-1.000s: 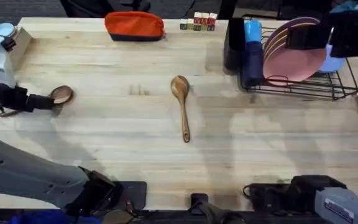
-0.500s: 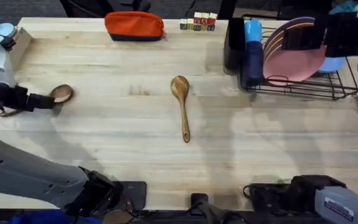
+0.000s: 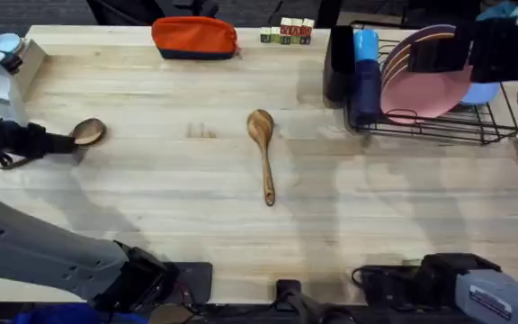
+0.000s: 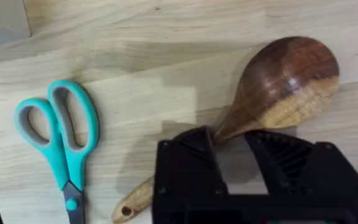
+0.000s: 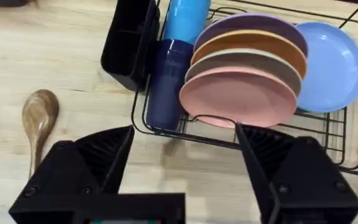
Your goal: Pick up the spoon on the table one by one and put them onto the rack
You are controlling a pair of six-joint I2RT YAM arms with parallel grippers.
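Note:
One brown wooden spoon (image 3: 88, 132) is at the table's (image 3: 178, 207) far left, with my left gripper (image 3: 59, 142) shut on its neck. In the left wrist view the bowl (image 4: 284, 81) sticks out past the black fingers (image 4: 188, 168) and the handle end shows behind them. A second spoon (image 3: 263, 155) lies in the middle of the table, bowl toward the far side; its bowl (image 5: 39, 115) also shows in the right wrist view. My right gripper (image 5: 185, 132) hangs open and holding nothing above the black wire rack (image 3: 475, 126), which holds plates (image 5: 241, 93) and blue cups (image 5: 169, 81).
Teal-handled scissors (image 4: 64, 143) lie right beside the held spoon. A white box (image 3: 3, 76) stands at the far left edge. An orange pouch (image 3: 194, 38) and small coloured blocks (image 3: 286, 32) sit along the far edge. A black utensil holder (image 5: 126, 43) sits at the rack's left end.
My left gripper and the spoon in it have shifted slightly left and toward the far side. The right arm and the middle spoon stay put.

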